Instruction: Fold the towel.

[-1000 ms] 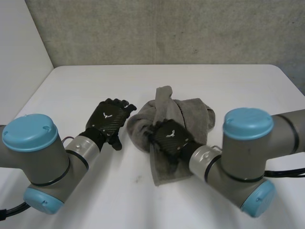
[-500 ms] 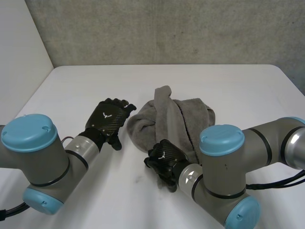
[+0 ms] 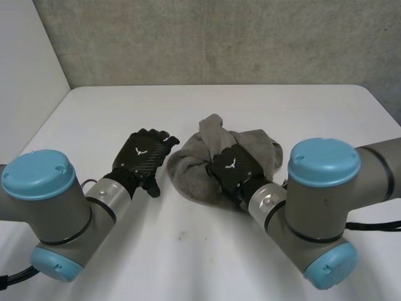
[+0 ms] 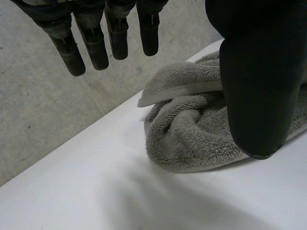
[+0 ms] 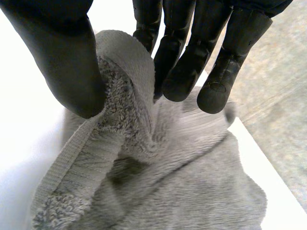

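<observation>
Fold in hand, early stage: towel bunched in grey heap at centre of frame on white table. Atop heap, right hand pinching raised fold between thumb and fingers. Left of centre, left hand just beside towel edge, fingers straight, holding nothing. Next, likely: carry pinched fold across, lay flat. Needs left hand pinning near edge, else heap drags.

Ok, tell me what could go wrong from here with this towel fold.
1. The towel lies bunched, not flat, so any fold made now would likely come out crooked.
2. The right hand pinches just one edge strip between thumb and fingers, and it might slip out when pulled.
3. The left hand is open beside the towel, holding nothing, so the whole bundle may drag across the table.
</observation>
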### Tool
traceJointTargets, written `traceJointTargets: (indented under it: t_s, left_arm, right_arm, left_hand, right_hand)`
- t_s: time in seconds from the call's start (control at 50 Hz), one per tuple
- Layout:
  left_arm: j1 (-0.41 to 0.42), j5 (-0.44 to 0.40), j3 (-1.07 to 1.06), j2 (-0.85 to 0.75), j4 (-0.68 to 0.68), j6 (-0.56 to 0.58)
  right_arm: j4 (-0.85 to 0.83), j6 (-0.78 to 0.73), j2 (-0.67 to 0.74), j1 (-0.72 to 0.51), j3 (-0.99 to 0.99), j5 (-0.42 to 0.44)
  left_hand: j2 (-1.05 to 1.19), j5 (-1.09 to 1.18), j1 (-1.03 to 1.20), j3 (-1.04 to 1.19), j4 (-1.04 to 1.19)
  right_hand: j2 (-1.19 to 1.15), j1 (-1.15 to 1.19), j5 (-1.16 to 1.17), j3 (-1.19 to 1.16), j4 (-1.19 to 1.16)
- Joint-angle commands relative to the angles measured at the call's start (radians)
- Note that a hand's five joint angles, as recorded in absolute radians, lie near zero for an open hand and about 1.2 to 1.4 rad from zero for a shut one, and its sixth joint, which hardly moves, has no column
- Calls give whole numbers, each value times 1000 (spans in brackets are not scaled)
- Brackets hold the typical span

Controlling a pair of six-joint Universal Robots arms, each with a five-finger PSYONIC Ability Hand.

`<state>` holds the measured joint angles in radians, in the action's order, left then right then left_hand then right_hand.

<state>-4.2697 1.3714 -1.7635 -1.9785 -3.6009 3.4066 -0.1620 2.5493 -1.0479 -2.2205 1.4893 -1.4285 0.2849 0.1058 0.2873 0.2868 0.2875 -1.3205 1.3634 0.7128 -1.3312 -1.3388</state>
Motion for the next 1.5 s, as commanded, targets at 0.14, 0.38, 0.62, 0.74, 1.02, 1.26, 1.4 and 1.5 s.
traceJointTargets:
  t_s: [0.14,0.38,0.62,0.74,1.02,1.26,1.4,1.5]
  left_arm:
    - [10,-6,152,-107,63,-4]
    - [17,-14,489,-350,312,-1]
    - [21,-26,618,-462,364,16]
    - [47,-75,607,-444,366,10]
    - [53,-89,604,-448,357,13]
    - [53,-68,599,-407,360,14]
    - [51,-75,504,-272,355,16]
    - [51,-77,452,-220,349,17]
  right_arm:
    - [67,-11,-150,113,-17,3]
    - [101,-15,-150,220,-15,10]
    - [93,-20,-107,294,-50,6]
    - [93,-21,-78,298,-61,8]
    - [87,-20,-57,300,-57,10]
    - [101,2,-37,300,-66,2]
    - [229,243,-38,346,-135,23]
    - [326,389,-6,364,-185,123]
  left_hand:
    - [146,150,143,144,143]
    - [266,271,264,264,264]
    - [266,271,264,264,264]
    - [281,285,278,279,278]
    - [709,713,706,707,706]
    - [1111,1116,1109,1109,1109]
    - [1111,1116,1109,1109,1109]
    - [1111,1116,1109,1109,1109]
  right_hand:
    - [-76,33,509,-65,-57]
    - [-76,33,509,-65,-57]
    - [-76,33,509,-65,-57]
    - [-76,33,509,-65,-57]
    - [-76,33,509,-65,-57]
    - [1146,-1189,-713,1157,1164]
    - [1146,-1189,-713,1157,1164]
    - [1146,-1189,-713,1157,1164]
